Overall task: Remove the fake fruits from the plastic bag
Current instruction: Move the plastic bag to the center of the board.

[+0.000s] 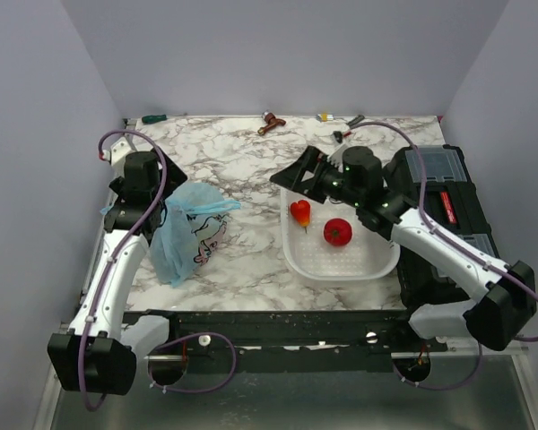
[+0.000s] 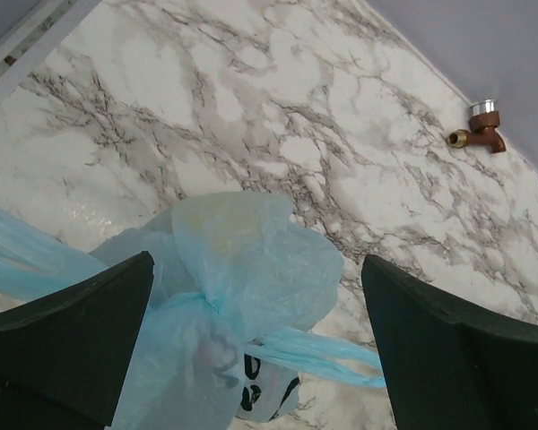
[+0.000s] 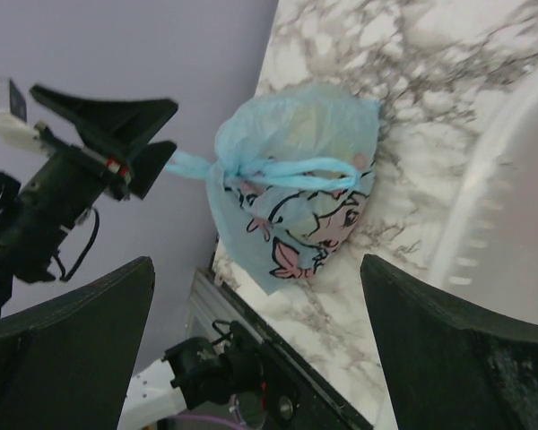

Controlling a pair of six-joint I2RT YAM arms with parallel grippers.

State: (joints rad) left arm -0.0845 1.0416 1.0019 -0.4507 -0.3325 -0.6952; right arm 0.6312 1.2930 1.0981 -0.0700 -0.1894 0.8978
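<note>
L hand (image 2: pixel 257 262): spread wide, gripping nothing. Plastic bag (image 1: pixel 186 231), tied, on desk (image 1: pixel 233 161) directly beneath it. Pale yellowish lump inside, poss. fake fruits (image 2: pixel 211 351). R hand (image 3: pixel 255 264): wide open, empty, bag well ahead.

Soft, even light fills all three views, leaving only faint shadows on the table (image 1: pixel 242 161). The right wrist view is slightly blurred, and the white basket (image 3: pixel 493 206) there washes out.
</note>
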